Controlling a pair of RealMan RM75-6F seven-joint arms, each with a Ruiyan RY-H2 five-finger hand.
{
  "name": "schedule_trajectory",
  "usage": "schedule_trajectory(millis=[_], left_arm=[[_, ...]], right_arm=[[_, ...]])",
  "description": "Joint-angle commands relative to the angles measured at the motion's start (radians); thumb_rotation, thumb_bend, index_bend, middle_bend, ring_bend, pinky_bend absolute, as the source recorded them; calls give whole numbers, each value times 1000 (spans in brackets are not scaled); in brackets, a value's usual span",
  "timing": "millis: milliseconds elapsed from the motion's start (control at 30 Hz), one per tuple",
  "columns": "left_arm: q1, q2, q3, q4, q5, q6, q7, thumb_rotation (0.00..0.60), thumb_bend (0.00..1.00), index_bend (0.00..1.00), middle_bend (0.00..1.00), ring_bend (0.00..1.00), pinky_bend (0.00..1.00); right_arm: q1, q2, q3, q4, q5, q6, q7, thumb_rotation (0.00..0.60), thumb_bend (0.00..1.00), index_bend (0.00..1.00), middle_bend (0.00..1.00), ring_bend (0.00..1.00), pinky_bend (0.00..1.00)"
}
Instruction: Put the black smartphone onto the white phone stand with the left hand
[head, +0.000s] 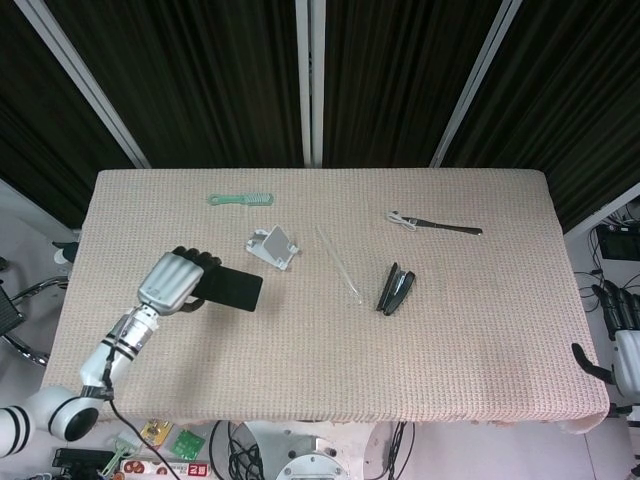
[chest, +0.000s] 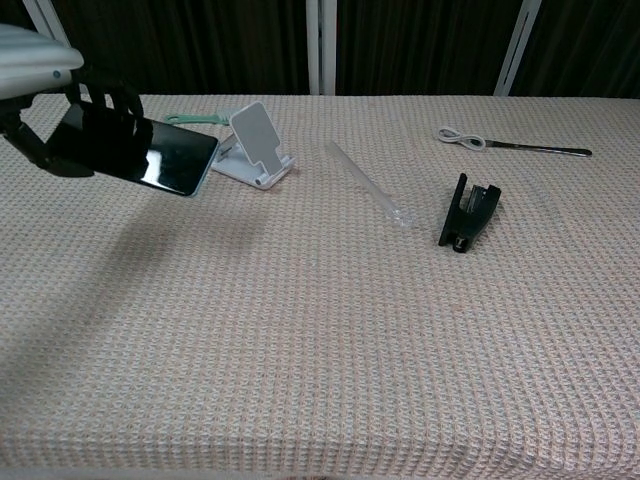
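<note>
Left hand (head: 172, 283) grips the black smartphone (head: 228, 289) at its near end, fingers (chest: 105, 100) curled over the top face, thumb side under it; phone is lifted clear of the table (head: 480, 340), roughly level, its free end toward the white phone stand (head: 273, 246). The forearm runs from the table's front-left corner up toward the stand, wrist straight. In the chest view the phone (chest: 135, 147) hangs just left of the stand (chest: 253, 146), its far edge close to the stand's base but apart from it, with a shadow on the cloth below. The stand sits upright, backrest tilted, nothing on it. Behind the stand, near the far edge: a green comb (head: 241, 199). Right of the stand: a clear plastic tube (head: 339, 264) lying diagonally, then a black stapler (head: 395, 288), and further right and back a black-handled tool (head: 436, 225) with a white end. Right hand (head: 622, 335) is well away from the stand, off the table's right edge, partly cropped; its fingers are open, thumb apart.
</note>
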Motion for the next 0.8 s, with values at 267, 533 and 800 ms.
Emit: schedule_trajectory(millis=[267,533,800], left_arm=[[-237,196,-136,-194,-240,-127,546,600,319,628,614,538,503],[-442,118,-100,-188,-529,-168,866,600,326,619,607,538,502],[-662,-36,-20,-95,-931,-97,1135,600,331,618,605,538,502]], right_arm=[[-12,0,6,9,1,23,30,600,214,0,0,0,0],[-16,-3,7,33,1,24,64,600,214,0,0,0,0],[-18,-14,6,58,4,19,90,600,214,0,0,0,0]])
